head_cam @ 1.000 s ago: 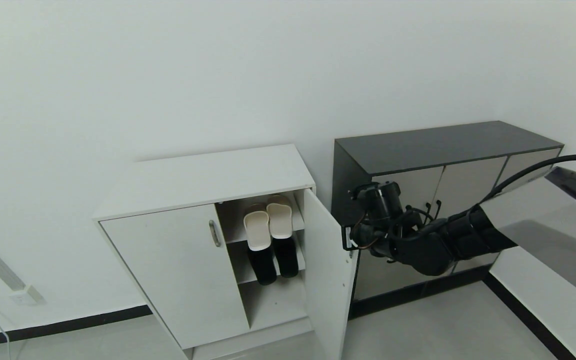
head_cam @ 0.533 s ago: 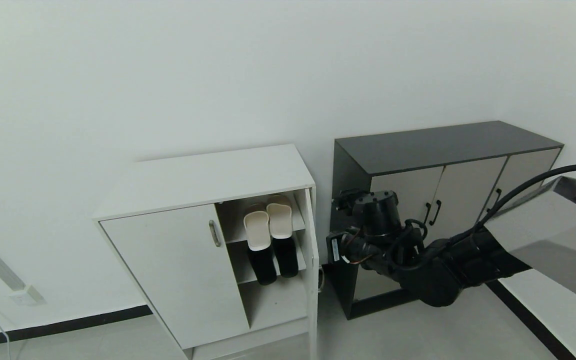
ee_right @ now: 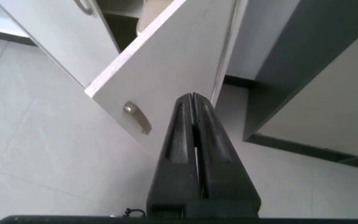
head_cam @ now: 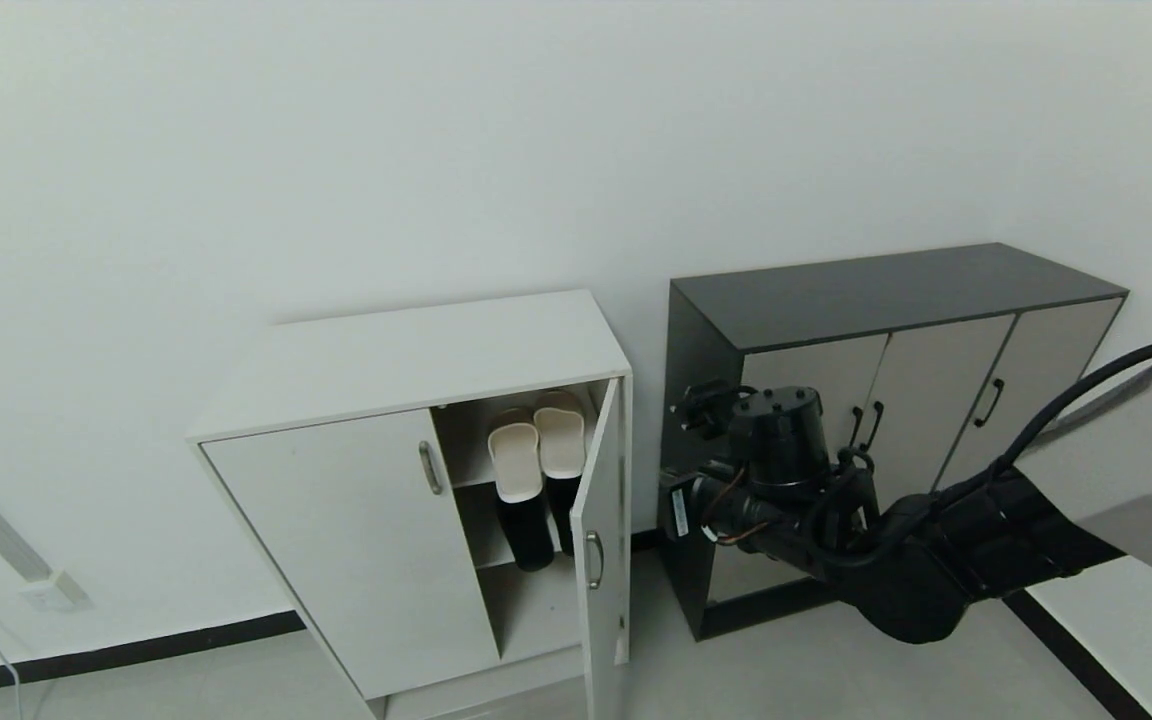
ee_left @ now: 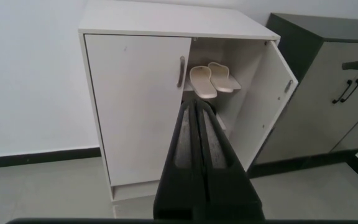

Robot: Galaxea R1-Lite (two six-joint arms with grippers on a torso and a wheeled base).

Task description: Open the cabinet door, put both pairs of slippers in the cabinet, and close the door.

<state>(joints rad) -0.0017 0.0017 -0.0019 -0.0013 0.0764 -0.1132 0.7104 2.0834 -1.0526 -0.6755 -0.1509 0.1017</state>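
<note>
The smooth white boxy cabinet [head_cam: 406, 360] has its flat right door [head_cam: 601, 480] half open, with a curved metal handle [head_cam: 594, 560] on its face. Inside, rounded cream slippers [head_cam: 536, 450] sit above black slippers [head_cam: 526, 530]. The right gripper [ee_right: 194, 98], fingers together and empty, points at the door's outer face near the handle. The left gripper [ee_left: 196, 106], likewise together, faces the cabinet from farther off.

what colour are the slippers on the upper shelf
Cream, nearly off-white. The slippers show best in the head view.
</note>
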